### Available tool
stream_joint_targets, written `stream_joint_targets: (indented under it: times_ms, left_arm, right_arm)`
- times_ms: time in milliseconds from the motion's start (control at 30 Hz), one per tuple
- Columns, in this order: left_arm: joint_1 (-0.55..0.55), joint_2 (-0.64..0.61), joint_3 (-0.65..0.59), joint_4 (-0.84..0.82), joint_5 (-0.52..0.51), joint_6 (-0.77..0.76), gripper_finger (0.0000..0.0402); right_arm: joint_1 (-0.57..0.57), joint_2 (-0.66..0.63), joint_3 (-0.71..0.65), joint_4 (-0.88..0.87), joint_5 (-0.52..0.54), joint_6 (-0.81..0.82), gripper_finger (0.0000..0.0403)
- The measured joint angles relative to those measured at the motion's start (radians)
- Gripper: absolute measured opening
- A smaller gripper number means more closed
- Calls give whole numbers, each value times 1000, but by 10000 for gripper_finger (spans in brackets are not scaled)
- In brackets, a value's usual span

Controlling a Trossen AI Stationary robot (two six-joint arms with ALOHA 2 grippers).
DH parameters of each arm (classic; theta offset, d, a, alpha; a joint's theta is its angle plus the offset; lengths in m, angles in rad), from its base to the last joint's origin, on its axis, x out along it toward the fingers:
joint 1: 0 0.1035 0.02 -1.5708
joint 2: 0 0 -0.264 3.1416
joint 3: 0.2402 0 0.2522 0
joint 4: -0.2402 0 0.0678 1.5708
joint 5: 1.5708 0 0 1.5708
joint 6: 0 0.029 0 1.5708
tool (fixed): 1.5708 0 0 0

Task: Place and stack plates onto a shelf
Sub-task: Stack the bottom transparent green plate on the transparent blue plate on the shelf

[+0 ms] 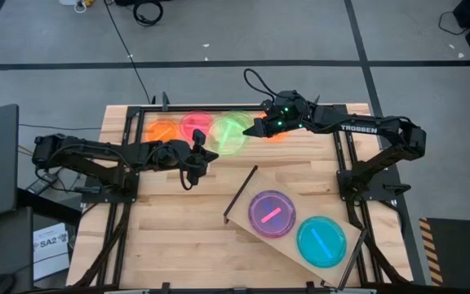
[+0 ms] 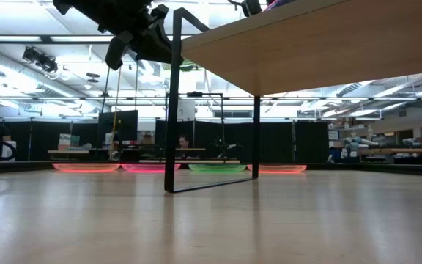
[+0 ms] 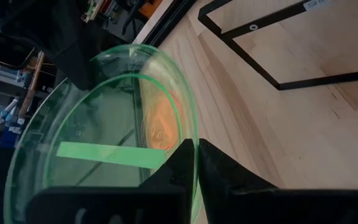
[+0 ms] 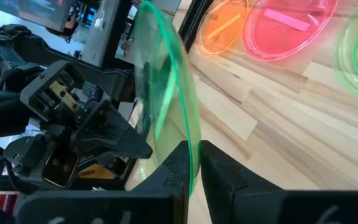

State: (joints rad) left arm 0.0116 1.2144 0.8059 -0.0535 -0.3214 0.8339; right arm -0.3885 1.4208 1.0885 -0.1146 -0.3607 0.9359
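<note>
A green plate (image 1: 228, 133) is lifted above the far side of the table, between both grippers. My left gripper (image 1: 209, 149) is shut on its left rim and my right gripper (image 1: 254, 128) on its right rim. An orange plate (image 1: 163, 131), a pink plate (image 1: 194, 124), a second green plate (image 2: 217, 167) and another orange plate (image 1: 279, 137) lie flat in a row along the far edge. The shelf (image 1: 243, 204), a light board on black legs, stands near right and carries a purple plate (image 1: 272, 212) and a blue plate (image 1: 321, 241). My left gripper (image 3: 196, 155) pinches the green plate's rim (image 3: 191, 134) between its two fingers, coming level from the table's left. The plate is lifted clear of the table. My right gripper (image 4: 193, 158) pinches the opposite rim (image 4: 190, 127) of the same plate between its two fingers, coming from the table's right.
The shelf's black leg frame (image 2: 174, 103) stands close in the low view, and the board (image 2: 313, 44) fills its upper right. Bare planks (image 1: 178, 220) lie near left of the shelf. People sit in the room beyond the table.
</note>
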Motion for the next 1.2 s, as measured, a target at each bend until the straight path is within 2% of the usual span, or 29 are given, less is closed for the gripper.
stream_joint_targets:
  times_ms: [400, 767, 1200]
  left_arm:
    - [0, 0, 0, 0, 0, -3, 72]
    - [-5, 0, 0, 34, -1, -11, 105]
    - [-10, 0, 0, 56, -1, -11, 126]
  right_arm:
    - [0, 0, 0, -3, 1, -45, 14]
    - [-8, 0, 0, -5, 27, -90, 12]
    - [-126, -1, 0, -6, 17, -133, 12]
